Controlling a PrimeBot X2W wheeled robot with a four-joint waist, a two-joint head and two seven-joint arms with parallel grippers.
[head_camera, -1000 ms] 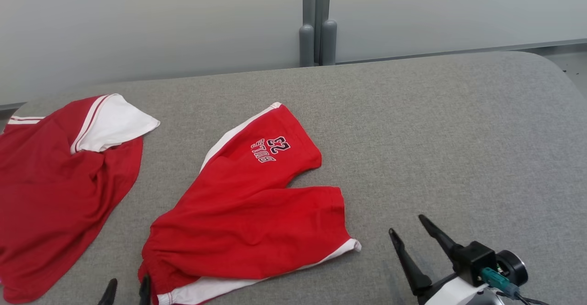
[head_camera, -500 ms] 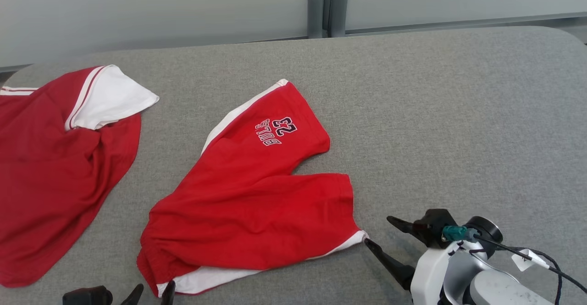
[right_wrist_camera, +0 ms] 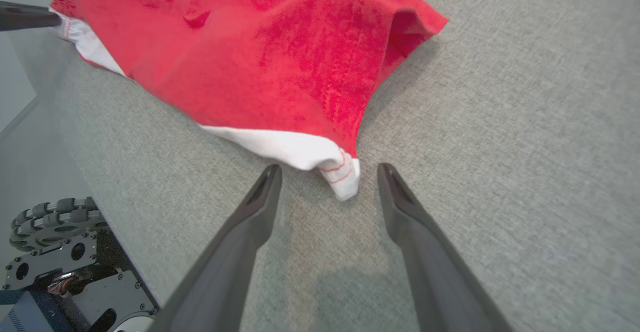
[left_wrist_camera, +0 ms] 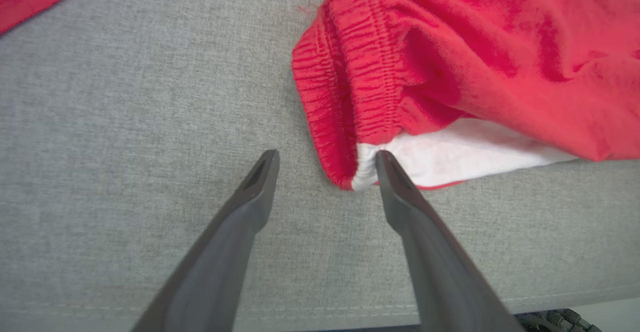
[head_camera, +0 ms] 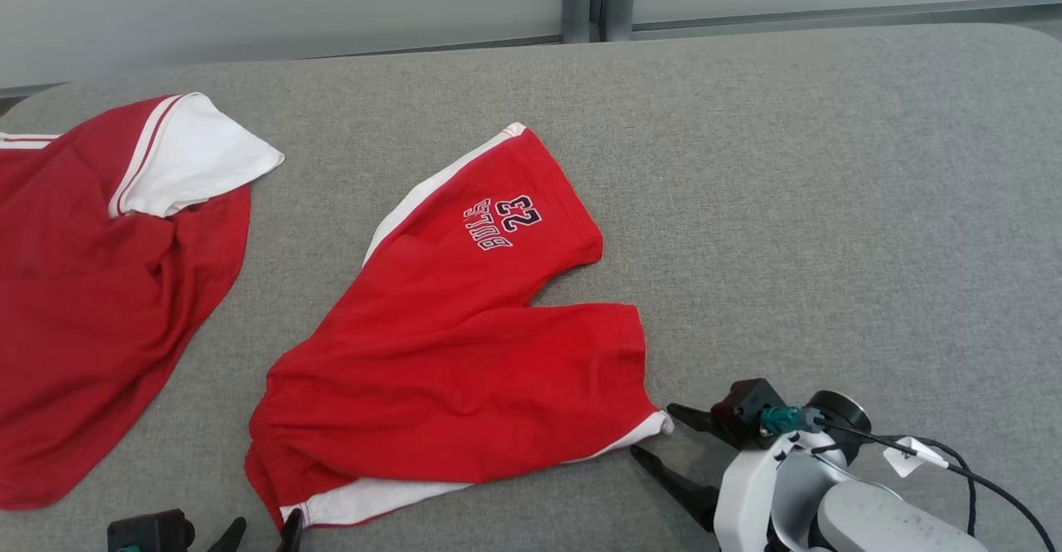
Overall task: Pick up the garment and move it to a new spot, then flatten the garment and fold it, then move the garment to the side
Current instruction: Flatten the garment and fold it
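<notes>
Our left gripper (left_wrist_camera: 326,156), jaws wide, waistband corner of the red Bulls shorts (head_camera: 465,361) between their tips (white stripe at one tip), our right gripper (right_wrist_camera: 328,168), jaws equally wide, white hem corner just ahead, red shirt (head_camera: 83,286) well beyond the left jaws.

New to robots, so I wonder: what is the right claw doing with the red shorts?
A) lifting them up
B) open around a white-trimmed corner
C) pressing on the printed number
B: the right gripper is open, its fingers either side of the white corner of the red shorts.
</notes>
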